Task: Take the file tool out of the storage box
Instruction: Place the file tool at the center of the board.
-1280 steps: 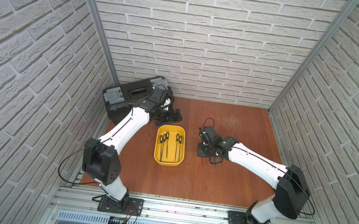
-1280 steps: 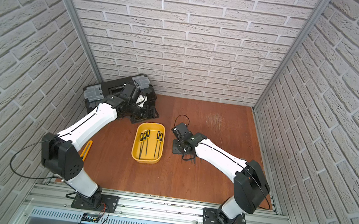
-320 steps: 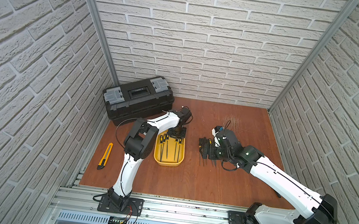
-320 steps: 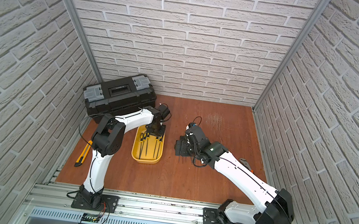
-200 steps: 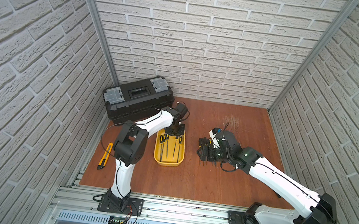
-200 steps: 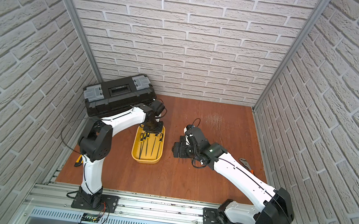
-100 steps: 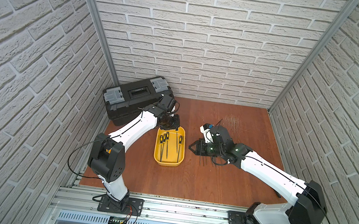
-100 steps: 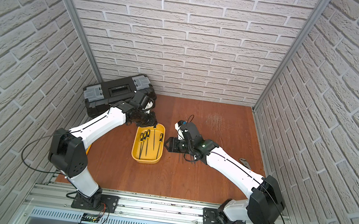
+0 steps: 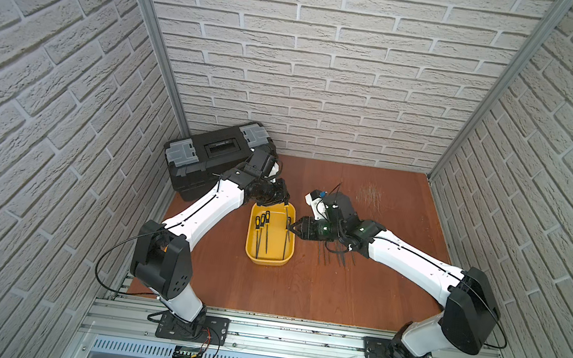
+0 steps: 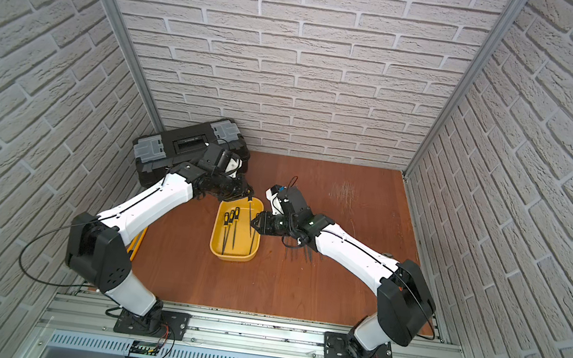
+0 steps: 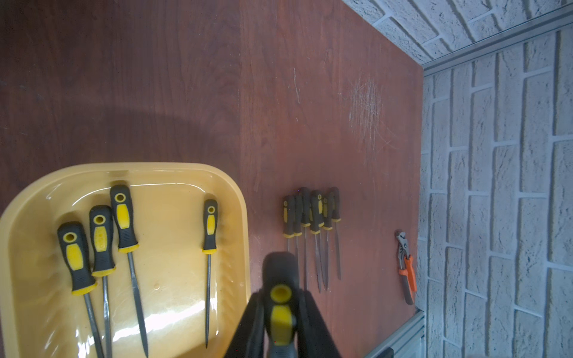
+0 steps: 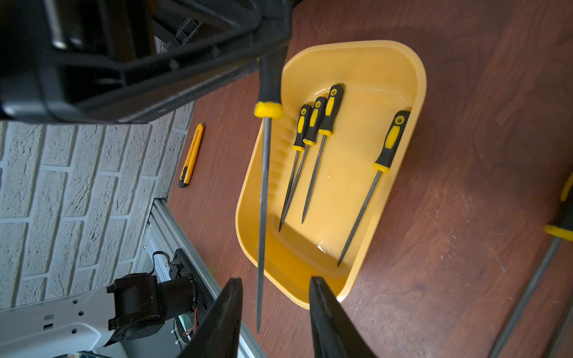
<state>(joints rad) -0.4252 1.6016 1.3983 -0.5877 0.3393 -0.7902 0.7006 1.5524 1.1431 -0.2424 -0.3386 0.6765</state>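
The box [image 9: 274, 250] holds 4 files [image 11: 124, 217] lying flat. The left gripper [image 11: 280, 294] clamps a 5th file [image 12: 263, 186] by the handle above the box's 12 o'clock end. The right gripper [image 12: 276, 280], at 3 o'clock, stands open astride its blade.

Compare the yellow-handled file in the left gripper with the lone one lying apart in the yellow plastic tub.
The left gripper clamps the gripped file; the lone file lies untouched. The gripped file hangs above the yellow tub; the lone file rests on its floor. Handles match.

Four files [image 11: 124, 217] in storage box [image 11: 245, 232], toolbox [image 9: 214, 148] behind-left, file row [image 11: 311, 214] — perhaps six — rightward, knife [image 12: 193, 152] left
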